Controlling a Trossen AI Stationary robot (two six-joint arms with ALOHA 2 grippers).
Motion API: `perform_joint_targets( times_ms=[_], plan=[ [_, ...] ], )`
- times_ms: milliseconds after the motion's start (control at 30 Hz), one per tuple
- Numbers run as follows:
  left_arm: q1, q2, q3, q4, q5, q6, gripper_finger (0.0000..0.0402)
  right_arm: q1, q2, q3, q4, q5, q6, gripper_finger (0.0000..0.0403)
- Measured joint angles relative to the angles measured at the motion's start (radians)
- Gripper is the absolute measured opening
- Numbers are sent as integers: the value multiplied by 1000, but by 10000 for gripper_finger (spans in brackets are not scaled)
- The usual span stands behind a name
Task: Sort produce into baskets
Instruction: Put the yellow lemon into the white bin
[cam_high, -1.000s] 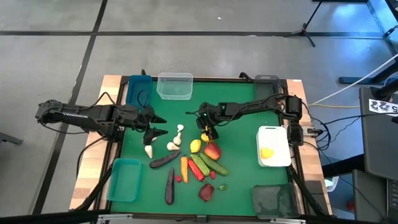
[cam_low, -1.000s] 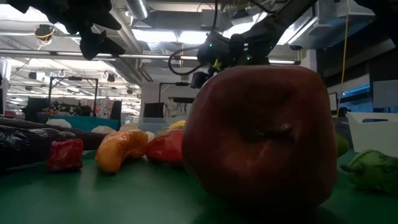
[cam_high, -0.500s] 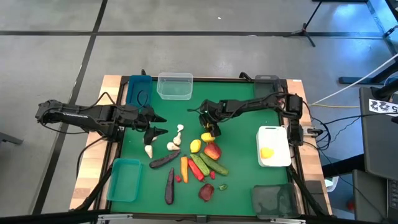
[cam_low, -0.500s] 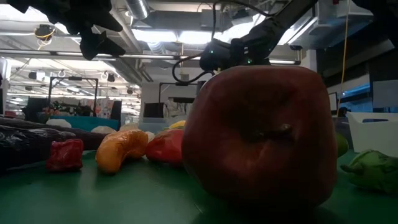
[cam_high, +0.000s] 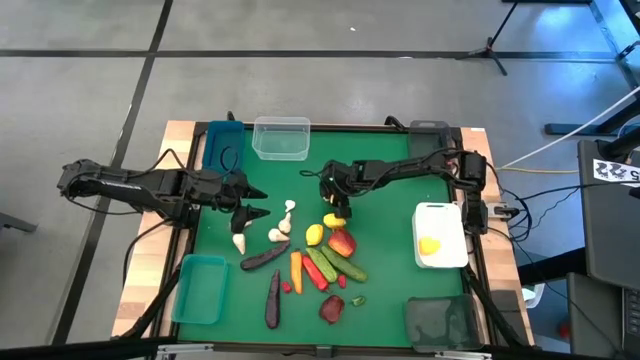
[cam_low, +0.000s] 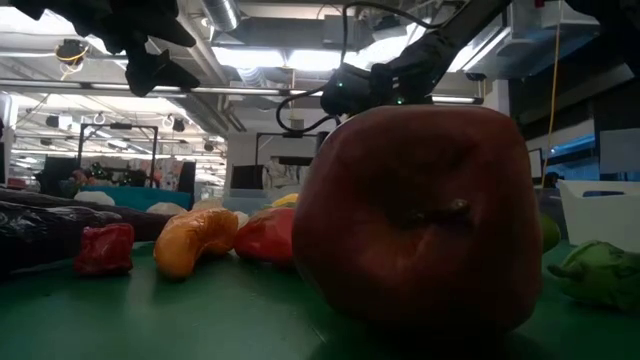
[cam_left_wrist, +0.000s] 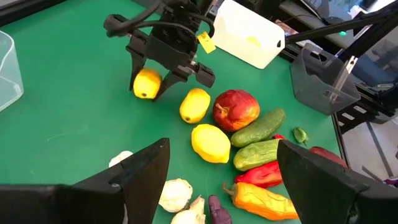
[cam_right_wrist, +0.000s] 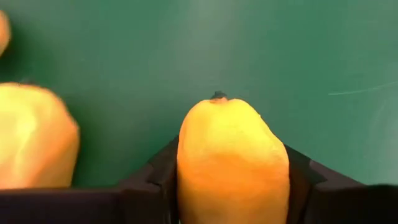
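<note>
Lemon (cam_right_wrist: 233, 165): between the right gripper's fingers, at the far edge of the produce pile mid-table.
Right gripper (cam_high: 334, 209): clasped on that lemon, both fingers against its sides.
Neighbours: second lemon (cam_left_wrist: 194, 104) and red apple (cam_left_wrist: 236, 109) just beside; cucumbers (cam_left_wrist: 259, 127) beyond.
White basket (cam_high: 440, 236): on the right side, one lemon inside.
Left gripper (cam_high: 252, 203): fingers spread, holding nothing, near the garlic (cam_high: 279, 235).
</note>
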Motion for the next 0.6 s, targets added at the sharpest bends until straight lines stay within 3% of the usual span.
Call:
perform_joint_targets(
  times_ms=[167, 367, 600],
  plan=[
    [3, 0, 0, 0, 0, 28, 290, 0, -15, -1, -14, -5, -37, 172],
    [20, 0, 0, -1, -27, 40, 290, 0, -135, 0, -107, -12, -86, 201],
    [22, 0, 0, -6, -30, 112, 290, 14, -321, 0, -357, -20, 167, 172]
  ],
)
